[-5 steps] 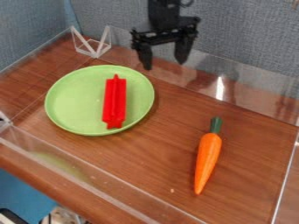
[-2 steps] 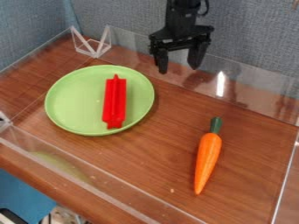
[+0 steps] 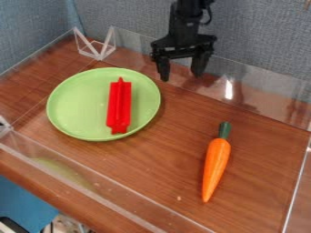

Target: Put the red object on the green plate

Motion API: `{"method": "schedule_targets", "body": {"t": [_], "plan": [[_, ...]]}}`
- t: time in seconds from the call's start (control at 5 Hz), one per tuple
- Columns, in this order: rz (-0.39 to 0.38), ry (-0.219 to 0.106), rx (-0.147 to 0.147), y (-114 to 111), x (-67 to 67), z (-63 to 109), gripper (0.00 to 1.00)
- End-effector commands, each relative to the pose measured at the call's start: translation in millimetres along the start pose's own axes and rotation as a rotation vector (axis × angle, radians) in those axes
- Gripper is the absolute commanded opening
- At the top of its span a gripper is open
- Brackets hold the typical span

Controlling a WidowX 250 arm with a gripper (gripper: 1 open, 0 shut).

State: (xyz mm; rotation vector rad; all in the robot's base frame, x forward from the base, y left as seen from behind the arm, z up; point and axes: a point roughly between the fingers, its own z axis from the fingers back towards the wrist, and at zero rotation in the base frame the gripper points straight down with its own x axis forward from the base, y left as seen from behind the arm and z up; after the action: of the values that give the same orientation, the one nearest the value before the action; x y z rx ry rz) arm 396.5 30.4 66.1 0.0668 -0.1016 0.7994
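The bar [image 3: 119,106] is bright red, long, narrow and ridged; my gripper [image 3: 183,73] hangs released.

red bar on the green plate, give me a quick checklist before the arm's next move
1. Red bar inside the rim of the green plate: ok
2. Pincer open, with nothing between its fingers: ok
3. Pincer away from the plate and the bar, up at the back of the table: ok
4. Carrot off the plate, lying to the right of it in the picture: ok
5. Red bar resting flat on the plate all along its underside: cannot tell
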Motion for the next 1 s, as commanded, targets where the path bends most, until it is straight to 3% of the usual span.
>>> {"method": "schedule_targets", "body": {"t": [0.0,0.2,0.8], "plan": [[0.128,-0.049,-0.019,-10,12.2,14.2,1.0],[0.238,-0.046,0.002,-18,12.7,9.5,0.0],[0.252,-0.01,-0.042,-23,-13.5,46.0,0.0]]}}
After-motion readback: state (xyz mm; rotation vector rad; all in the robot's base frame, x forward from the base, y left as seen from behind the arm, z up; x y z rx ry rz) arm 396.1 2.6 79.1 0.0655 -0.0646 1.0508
